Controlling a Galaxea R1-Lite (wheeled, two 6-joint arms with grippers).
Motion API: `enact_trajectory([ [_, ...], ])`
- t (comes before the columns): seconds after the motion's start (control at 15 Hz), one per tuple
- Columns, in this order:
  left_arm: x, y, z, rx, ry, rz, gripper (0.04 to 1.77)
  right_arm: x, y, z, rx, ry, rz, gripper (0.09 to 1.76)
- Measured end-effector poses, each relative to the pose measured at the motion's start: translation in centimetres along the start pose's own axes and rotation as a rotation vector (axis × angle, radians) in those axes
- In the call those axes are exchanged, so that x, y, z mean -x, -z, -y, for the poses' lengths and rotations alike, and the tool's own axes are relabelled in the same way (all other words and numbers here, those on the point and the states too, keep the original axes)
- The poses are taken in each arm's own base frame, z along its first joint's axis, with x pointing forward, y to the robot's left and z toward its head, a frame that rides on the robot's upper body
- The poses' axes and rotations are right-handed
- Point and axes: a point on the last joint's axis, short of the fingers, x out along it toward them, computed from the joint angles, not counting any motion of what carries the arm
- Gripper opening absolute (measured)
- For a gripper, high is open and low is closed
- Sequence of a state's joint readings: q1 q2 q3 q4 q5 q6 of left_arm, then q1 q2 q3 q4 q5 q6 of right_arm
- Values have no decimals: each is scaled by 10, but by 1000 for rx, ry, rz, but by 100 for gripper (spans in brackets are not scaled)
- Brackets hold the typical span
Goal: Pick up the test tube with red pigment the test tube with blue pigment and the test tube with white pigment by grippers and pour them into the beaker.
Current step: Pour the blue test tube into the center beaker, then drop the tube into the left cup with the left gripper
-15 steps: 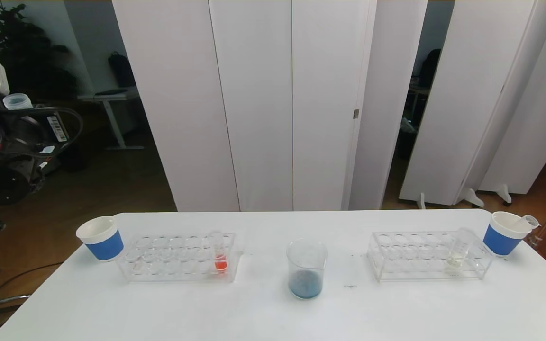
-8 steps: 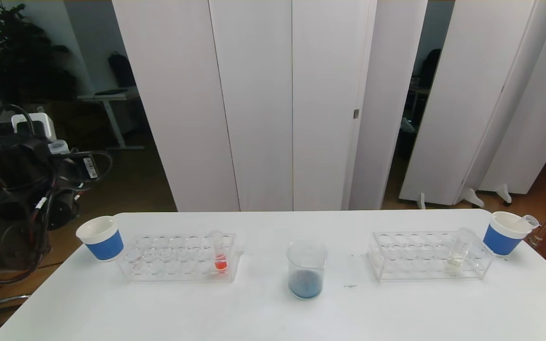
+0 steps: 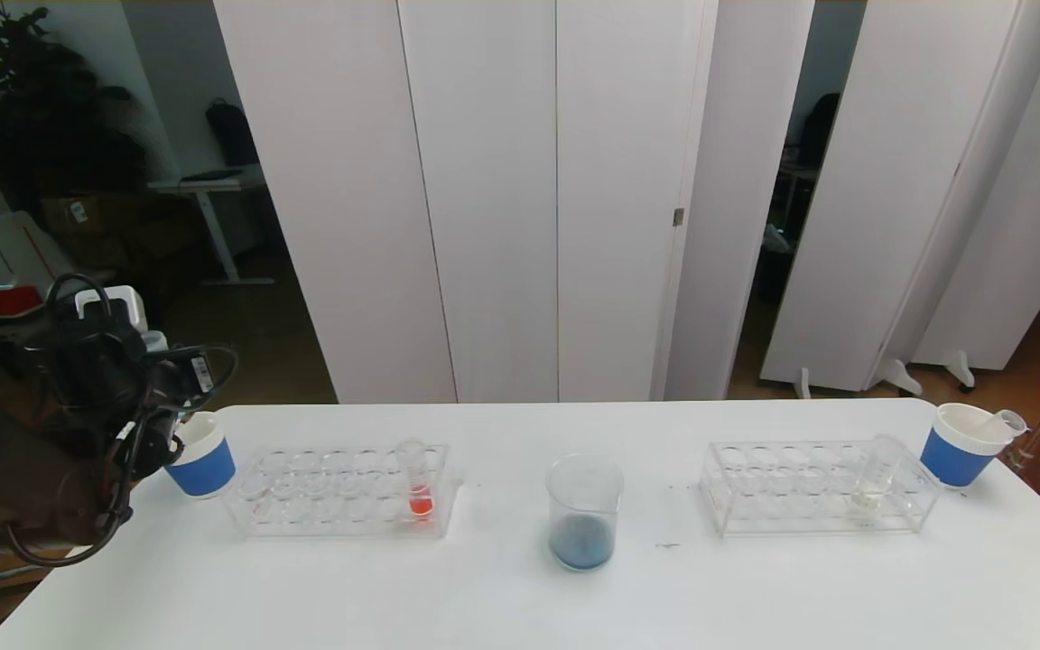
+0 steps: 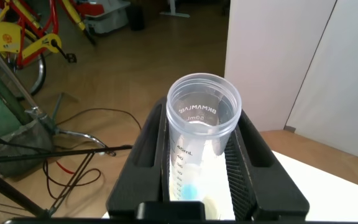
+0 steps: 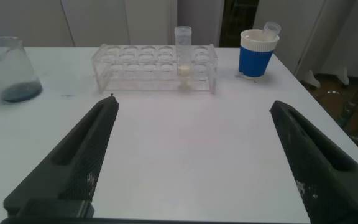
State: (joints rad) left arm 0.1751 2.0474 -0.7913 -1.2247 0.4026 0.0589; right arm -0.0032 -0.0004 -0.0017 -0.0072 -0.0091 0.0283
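My left gripper [image 4: 202, 134] is shut on the test tube with blue pigment [image 4: 202, 124], a clear graduated tube with only a blue trace at its bottom. In the head view the left gripper [image 3: 159, 361] hangs at the table's left end, just above the left paper cup [image 3: 202, 456]. The beaker [image 3: 583, 515] stands mid-table with blue liquid in it. A tube with red pigment [image 3: 416, 483] stands in the left rack [image 3: 339, 492]. The test tube with white pigment [image 3: 874, 469] stands in the right rack [image 3: 813, 487]. My right gripper [image 5: 191, 162] is open low over bare table.
A second blue-banded paper cup [image 3: 967, 442] at the far right holds an empty tube [image 3: 1007, 421]. White partition panels stand behind the table. Off the table's left edge are cables and clutter on the floor.
The left arm has come down and rightward from high at the far left to just above the left paper cup, still holding the tube. Everything on the table is unchanged.
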Motion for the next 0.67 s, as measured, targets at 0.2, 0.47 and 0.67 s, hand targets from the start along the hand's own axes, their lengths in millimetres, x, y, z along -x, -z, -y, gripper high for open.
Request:
enact_trajectory([
  [0.2,-4,15,-3,-9,1,-30,59,0,0,0,0,0,0,175],
  [0.47,-7,33,-4,13,-4,-81,59,0,0,0,0,0,0,175],
  [0.67,-8,42,-4,12,-3,-109,59,0,0,0,0,0,0,175],
])
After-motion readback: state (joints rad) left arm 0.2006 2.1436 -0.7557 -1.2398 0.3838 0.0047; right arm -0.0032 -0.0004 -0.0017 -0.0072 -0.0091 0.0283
